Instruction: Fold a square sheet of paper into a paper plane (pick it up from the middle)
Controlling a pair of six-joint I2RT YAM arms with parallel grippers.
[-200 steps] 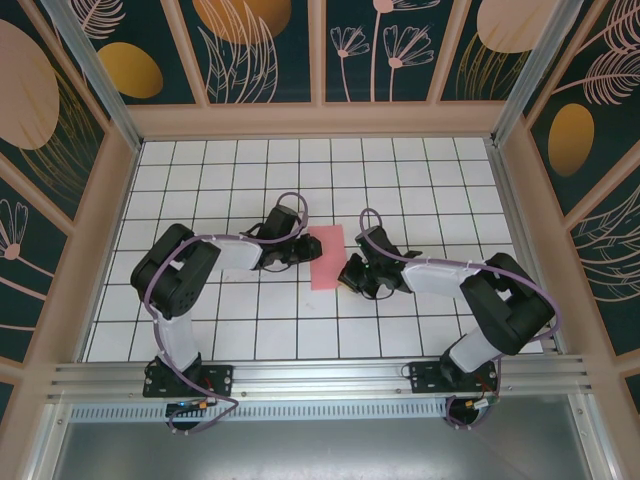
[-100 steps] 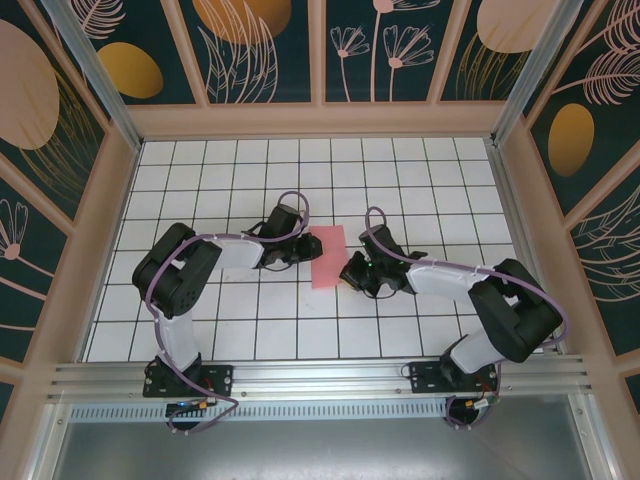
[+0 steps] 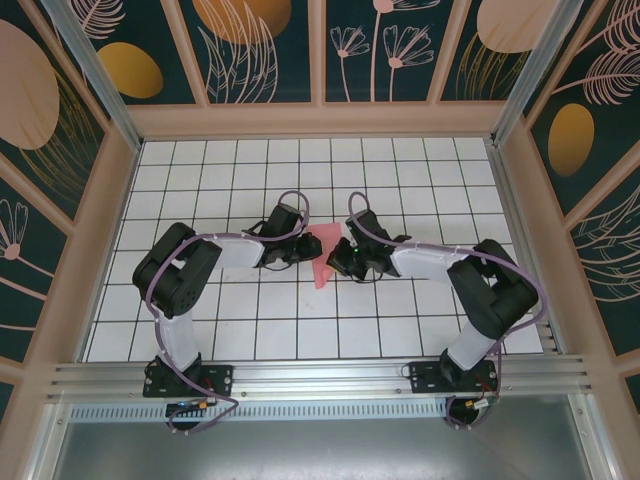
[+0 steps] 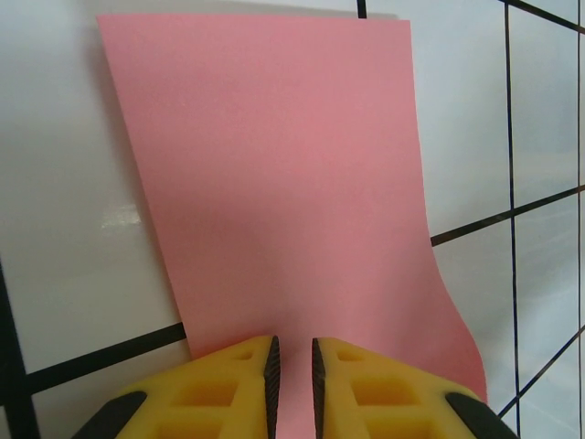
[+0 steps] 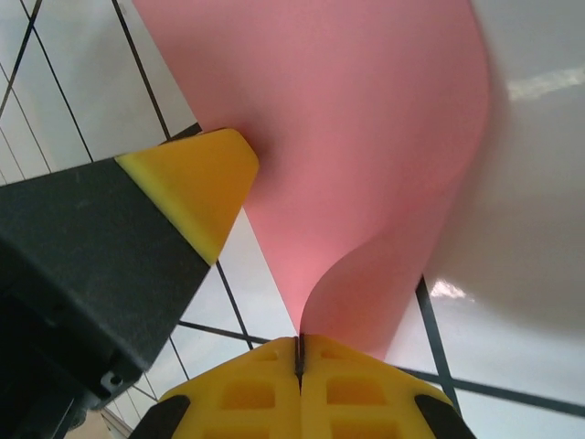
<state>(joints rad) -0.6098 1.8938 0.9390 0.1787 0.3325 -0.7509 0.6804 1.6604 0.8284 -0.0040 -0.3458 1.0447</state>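
The square sheet of paper [image 3: 320, 270] is salmon pink and lies mid-table between both grippers. In the left wrist view the paper [image 4: 283, 183] lies flat, its right side rising. My left gripper [image 4: 292, 366] rests on its left edge, jaws a narrow gap apart with pink paper showing between them. My right gripper [image 5: 299, 352] is shut on the paper [image 5: 356, 137], whose edge curls up from the table into its jaws. One yellow finger of the left gripper [image 5: 196, 178] touches the sheet's left side there. From above, the left gripper [image 3: 310, 247] and the right gripper [image 3: 337, 258] nearly meet.
The white gridded table [image 3: 400, 190] is walled by wooden panels on three sides. An aluminium rail [image 3: 320, 375] with both arm bases runs along the near edge. The arms' black links and purple cables lie low on either side of the sheet.
My right gripper has moved left towards the left gripper, carrying the sheet's right edge up and over. From above the sheet shows narrower. The left arm has hardly moved.
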